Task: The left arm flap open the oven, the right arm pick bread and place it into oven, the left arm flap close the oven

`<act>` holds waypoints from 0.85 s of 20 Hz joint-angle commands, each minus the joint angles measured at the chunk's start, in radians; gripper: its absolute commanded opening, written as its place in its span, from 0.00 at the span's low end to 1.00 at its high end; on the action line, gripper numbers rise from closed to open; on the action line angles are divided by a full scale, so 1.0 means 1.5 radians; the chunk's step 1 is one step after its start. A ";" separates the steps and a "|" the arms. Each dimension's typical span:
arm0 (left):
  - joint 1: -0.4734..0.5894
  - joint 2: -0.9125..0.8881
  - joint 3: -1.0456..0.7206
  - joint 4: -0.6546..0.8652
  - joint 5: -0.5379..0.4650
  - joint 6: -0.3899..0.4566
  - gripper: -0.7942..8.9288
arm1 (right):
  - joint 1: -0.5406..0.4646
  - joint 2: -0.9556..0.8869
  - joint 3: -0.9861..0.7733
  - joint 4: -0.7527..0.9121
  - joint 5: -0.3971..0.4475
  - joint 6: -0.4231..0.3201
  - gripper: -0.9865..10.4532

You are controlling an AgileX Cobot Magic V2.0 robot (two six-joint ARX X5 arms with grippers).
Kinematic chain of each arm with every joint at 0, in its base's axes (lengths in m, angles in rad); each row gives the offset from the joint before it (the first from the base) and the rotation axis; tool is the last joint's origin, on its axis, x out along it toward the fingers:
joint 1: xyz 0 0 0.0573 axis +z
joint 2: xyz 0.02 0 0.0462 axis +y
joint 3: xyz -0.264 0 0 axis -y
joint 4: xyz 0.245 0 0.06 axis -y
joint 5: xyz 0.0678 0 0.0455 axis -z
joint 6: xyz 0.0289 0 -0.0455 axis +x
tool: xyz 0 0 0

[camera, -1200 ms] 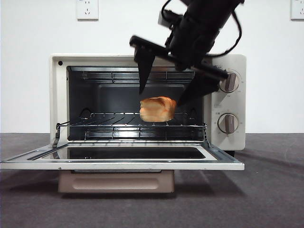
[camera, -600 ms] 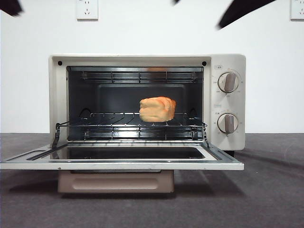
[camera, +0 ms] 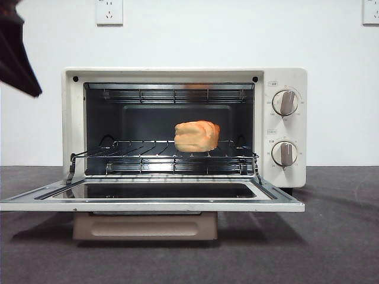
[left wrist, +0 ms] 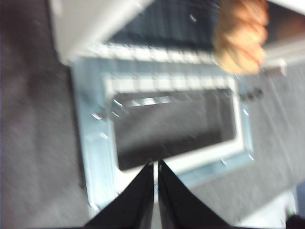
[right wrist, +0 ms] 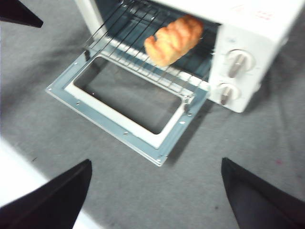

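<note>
Now we see the bread [camera: 196, 136] on the rack inside the oven [camera: 287, 127] (door [camera: 154, 204] down). Our left gripper [left wrist: 156, 164], jaws closed and empty, hovers out to the left of it; right gripper [right wrist: 155, 179] gapes. Pushing off-centre, the jaws could slip off the door.

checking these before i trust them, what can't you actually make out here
- Left wrist view: motion blur smears the oven, its door and the bread, so surface detail is lost.
- Front view: the dial markings around the knobs are too small to read.
- Front view: the handle hangs under the open door, partly in shadow.
- Front view: the left gripper is cut off by the edge.
</note>
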 commanded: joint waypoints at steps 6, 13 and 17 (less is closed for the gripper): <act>0.046 0.045 -0.171 0.184 0.026 -0.042 0.10 | 0.002 -0.052 0.013 -0.010 0.018 0.011 0.46; 0.048 0.045 -0.326 0.304 0.022 -0.092 0.10 | 0.002 -0.051 0.013 -0.007 0.018 0.020 0.46; 0.046 0.045 -0.348 0.303 0.077 -0.095 0.10 | 0.002 -0.051 0.013 -0.007 0.018 0.021 0.46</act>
